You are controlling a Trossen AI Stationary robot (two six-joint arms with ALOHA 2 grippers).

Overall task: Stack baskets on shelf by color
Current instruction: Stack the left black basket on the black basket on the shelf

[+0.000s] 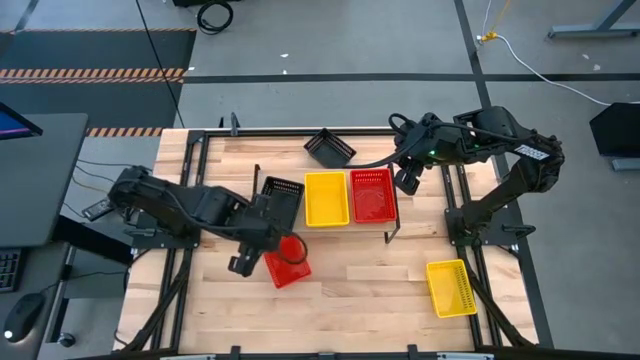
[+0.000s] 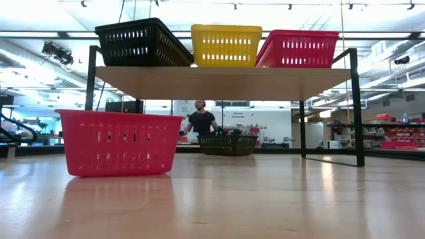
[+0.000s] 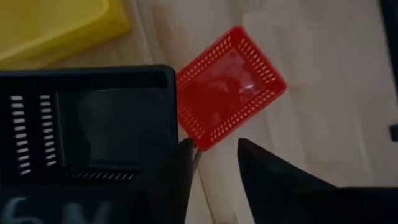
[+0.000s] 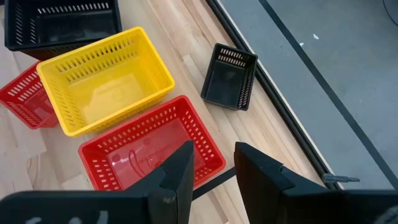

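Your left gripper [image 1: 243, 262]: open, empty, above red basket [image 1: 287, 262] | right gripper [image 1: 408, 180]: open, empty, at shelf [image 2: 219, 79] edge

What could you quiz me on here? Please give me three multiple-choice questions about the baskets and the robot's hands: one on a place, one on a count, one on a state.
1. Where does the yellow basket that is off the shelf lie?
A) under the shelf
B) on the table, near the right arm
C) beside the left arm

2. How many baskets stand on the table, off the shelf?
A) one
B) three
C) five

3. How is the right hand?
A) open and empty
B) shut on a red basket
C) shut on a black basket

Answers:
1 B: it lies alone on the right arm's side.
2 B: a black basket, a red basket and that yellow one.
3 A: its fingers stand apart with nothing between them.
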